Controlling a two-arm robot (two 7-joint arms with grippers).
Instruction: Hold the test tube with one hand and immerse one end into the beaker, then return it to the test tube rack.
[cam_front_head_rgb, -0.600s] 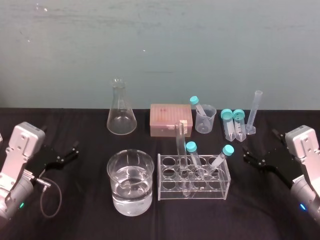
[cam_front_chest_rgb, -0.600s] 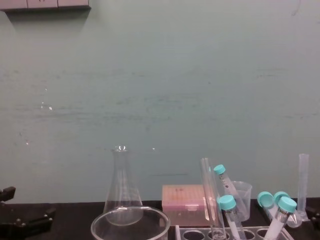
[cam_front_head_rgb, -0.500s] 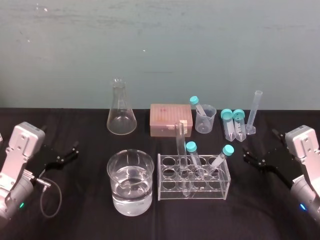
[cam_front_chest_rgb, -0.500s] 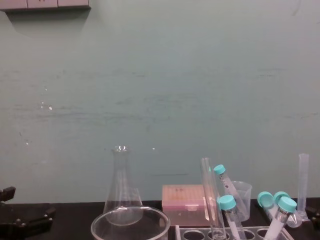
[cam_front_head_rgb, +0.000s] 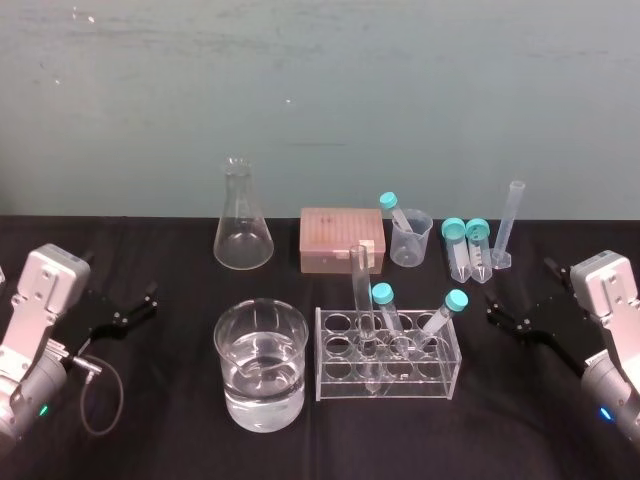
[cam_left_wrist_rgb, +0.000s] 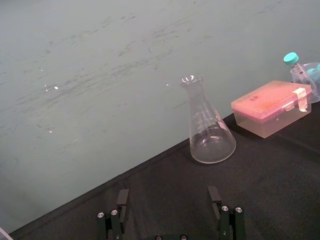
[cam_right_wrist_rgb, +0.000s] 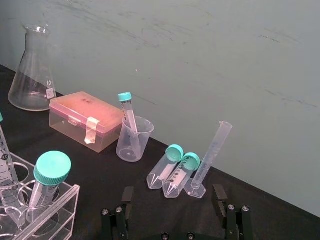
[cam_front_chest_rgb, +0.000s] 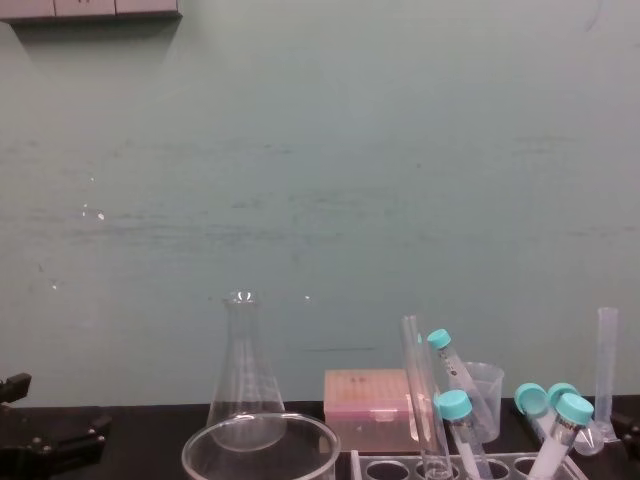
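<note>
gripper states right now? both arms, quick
left gripper: open, holding nothing, out to the left of the beaker.
right gripper: open, holding nothing, out to the right of the test tube rack.

In the chest view the lower edge leaves the beaker (cam_front_chest_rgb: 328, 440) little but its rim, the rack (cam_front_chest_rgb: 505, 464) just its top, and the tube (cam_front_chest_rgb: 423, 400) no lower end. Left of the right gripper (cam_right_wrist_rgb: 172, 192) jaws, an edge cuts the rack.
</note>
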